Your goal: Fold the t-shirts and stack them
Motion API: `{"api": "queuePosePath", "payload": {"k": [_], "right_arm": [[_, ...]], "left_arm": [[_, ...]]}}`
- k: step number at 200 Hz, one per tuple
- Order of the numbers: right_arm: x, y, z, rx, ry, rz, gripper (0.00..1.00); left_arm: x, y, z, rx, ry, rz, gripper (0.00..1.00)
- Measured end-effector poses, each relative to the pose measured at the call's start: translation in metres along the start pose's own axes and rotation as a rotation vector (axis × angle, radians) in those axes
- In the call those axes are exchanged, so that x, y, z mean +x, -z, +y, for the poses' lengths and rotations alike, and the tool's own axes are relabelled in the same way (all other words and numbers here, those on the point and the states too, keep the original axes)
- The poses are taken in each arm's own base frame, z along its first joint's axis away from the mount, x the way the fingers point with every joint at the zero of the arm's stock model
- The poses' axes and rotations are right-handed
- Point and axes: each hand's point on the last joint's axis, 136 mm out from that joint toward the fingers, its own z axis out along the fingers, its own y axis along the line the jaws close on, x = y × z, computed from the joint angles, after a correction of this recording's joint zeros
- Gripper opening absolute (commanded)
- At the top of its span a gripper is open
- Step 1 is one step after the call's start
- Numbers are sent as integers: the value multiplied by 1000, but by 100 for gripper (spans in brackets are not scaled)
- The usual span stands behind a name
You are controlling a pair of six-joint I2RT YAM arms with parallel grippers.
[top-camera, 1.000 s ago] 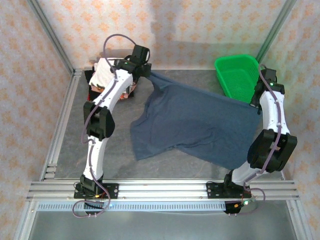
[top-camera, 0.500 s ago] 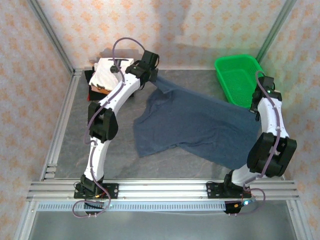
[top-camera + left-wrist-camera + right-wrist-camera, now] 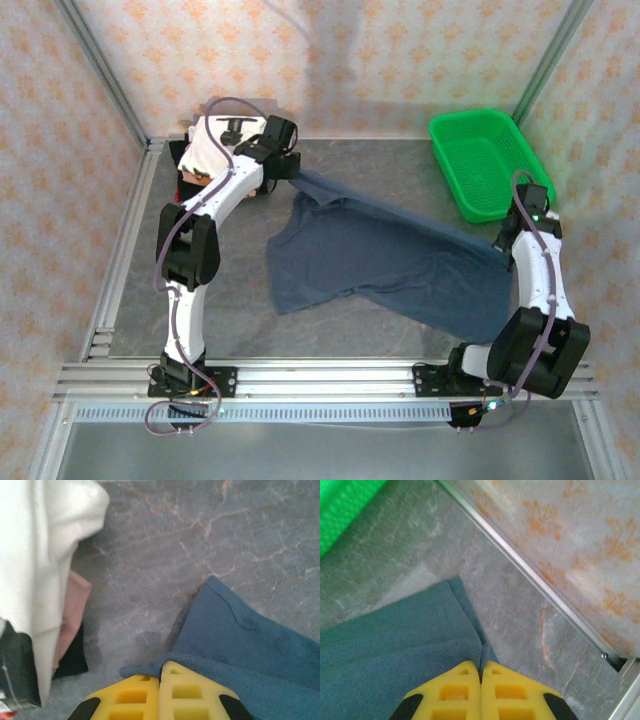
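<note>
The left pincer point(image 3: 160, 669) has its yellow fingers pressed together on a corner of the blue shirt point(image 3: 390, 255) — cloth is pinched between them, low over the desk point(image 3: 240, 320) near its far left corner. Just beside it sits the stack point(image 3: 205, 150) of folded shirts, with a white shirt point(image 3: 40, 555) on top and pinkish and dark layers under it. The right pincer point(image 3: 481, 669) is likewise clamped on the shirt's other end, close to the desk's right edge. Between the two, the shirt lies spread and rumpled across the middle of the desk. The green basket point(image 3: 480, 160) stands in the far right corner — near the shirt, not touching it.
</note>
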Motion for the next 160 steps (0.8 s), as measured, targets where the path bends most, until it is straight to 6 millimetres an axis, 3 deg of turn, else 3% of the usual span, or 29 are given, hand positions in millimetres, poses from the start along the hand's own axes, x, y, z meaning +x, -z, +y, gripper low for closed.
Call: {"api": "queuePosePath", "payload": {"k": [27,72,125,160], "right_arm": [[11,-9,-2,7,-3,23,0],[4,-14,1,-2,-28,-13,0],[19,-35,3,16,-38,15,0],[25,-46,5,23,-49,24,0]], "left_arm": [[9,-7,-2,17,18,26,0],[18,-21,-4,25,26,52,0],[39,-47,-4,17,40,110,0],[44,-53,-3,15,40,124,0]]}}
